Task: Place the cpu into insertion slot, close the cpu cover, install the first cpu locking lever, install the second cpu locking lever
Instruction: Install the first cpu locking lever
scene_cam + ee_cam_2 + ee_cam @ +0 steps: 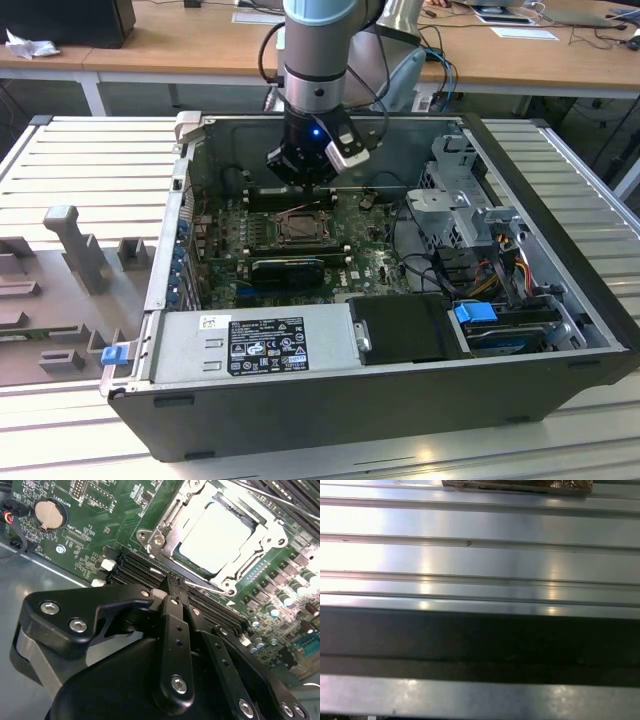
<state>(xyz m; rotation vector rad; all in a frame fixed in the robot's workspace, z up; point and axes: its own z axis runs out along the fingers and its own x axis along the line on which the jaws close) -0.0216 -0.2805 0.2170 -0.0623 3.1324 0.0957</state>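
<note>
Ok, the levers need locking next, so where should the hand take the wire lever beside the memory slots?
Probably on its straight run, where the wire lever shows beside the cpu cover in the second wrist view. Come from above, pinching across the wire: it is thin and lies low between the cover and the memory slots, so there seems to be little room sideways.

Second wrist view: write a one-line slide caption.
Gripper poised beside the socket, the cpu seated under the closed cpu cover.
</note>
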